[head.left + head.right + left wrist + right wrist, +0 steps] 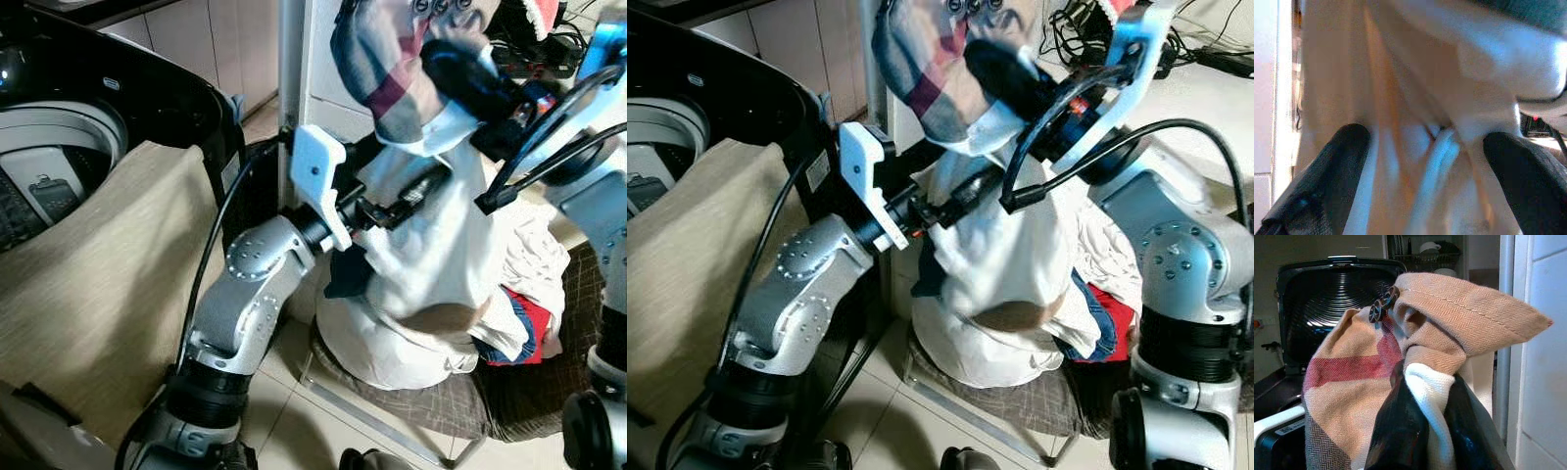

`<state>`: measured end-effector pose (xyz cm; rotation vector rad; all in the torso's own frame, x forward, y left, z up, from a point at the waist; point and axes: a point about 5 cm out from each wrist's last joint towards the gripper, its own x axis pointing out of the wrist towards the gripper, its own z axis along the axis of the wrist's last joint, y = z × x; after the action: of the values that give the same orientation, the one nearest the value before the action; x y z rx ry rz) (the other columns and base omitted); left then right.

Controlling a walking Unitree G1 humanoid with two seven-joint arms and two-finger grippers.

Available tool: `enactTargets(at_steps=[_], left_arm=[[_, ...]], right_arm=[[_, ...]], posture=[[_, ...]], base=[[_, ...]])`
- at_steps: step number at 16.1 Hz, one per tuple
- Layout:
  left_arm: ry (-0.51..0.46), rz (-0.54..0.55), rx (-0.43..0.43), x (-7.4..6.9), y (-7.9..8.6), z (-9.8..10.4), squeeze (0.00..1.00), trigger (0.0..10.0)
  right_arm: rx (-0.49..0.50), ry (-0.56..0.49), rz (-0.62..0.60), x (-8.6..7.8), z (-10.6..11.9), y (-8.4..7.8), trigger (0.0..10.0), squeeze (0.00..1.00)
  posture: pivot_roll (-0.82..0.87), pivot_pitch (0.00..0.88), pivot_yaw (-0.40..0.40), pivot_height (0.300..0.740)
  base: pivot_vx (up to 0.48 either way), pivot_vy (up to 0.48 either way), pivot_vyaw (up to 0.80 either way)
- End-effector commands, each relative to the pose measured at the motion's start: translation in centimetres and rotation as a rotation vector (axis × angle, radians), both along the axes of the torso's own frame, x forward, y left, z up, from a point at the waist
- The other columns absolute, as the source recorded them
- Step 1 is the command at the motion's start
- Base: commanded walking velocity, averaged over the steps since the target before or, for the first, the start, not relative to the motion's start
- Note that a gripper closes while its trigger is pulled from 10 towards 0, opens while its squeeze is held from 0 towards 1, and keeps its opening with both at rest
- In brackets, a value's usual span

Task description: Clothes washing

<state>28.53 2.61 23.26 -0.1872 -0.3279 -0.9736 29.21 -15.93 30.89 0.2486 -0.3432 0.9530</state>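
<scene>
Above the laundry pile, both hands are in the clothes.

The right hand (1422,431), raised over the pile, has its two black fingers pinched on a white garment (1014,255), with a plaid shirt (1352,382) of tan and red bunched over the same fingers; the shirt's dark buttons sit just above the grip. The white garment hangs down from that hand onto the pile. The left hand (1425,161) reaches into the hanging white cloth from the washer's side, its fingers (1339,171) spread apart with the fabric between them. The laundry pile (509,313), white pieces with something red and blue, lies on a grey checked chair (441,406) on the tiled floor. Left of the pile stands the washing machine (59,147), lid up, with a beige cloth (98,284) draped over its front edge.
</scene>
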Motion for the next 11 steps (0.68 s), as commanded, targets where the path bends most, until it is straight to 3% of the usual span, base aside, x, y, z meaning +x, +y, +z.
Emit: enactTargets(at_steps=[1,3,5,7,11], left_arm=[[0.0,-0.037,-0.028,-0.2,-0.7,0.5,0.0,10.0],[0.065,-0.111,-0.121,-0.7,-0.6,0.6,0.0,10.0],[0.063,-0.111,-0.134,-0.8,-0.3,0.6,0.0,10.0],[0.073,-0.084,-0.21,-0.5,0.7,0.9,0.0,10.0],[0.037,-0.145,-0.201,-1.2,0.4,1.2,0.0,10.0]], right_arm=[[-0.015,-0.02,0.019,-0.6,0.2,0.4,0.0,0.0],[-0.029,-0.002,0.019,-0.8,-0.2,0.4,0.0,0.0],[-0.022,0.008,0.025,-0.9,-0.4,0.4,0.0,0.0],[-0.022,0.045,0.026,-1.4,-1.3,0.4,0.0,0.0],[-0.01,0.076,0.035,-1.8,-1.8,0.3,0.0,0.0]], posture=[[-0.08,0.065,-0.053,0.74],[-0.07,0.066,-0.054,0.74],[-0.07,0.066,-0.056,0.74],[-0.07,0.067,-0.056,0.74],[-0.07,0.068,-0.054,0.74]], base=[[0.0,0.0,0.0],[0.0,0.0,0.0],[0.0,0.0,0.0],[0.0,0.0,0.0],[0.0,0.0,0.0]])
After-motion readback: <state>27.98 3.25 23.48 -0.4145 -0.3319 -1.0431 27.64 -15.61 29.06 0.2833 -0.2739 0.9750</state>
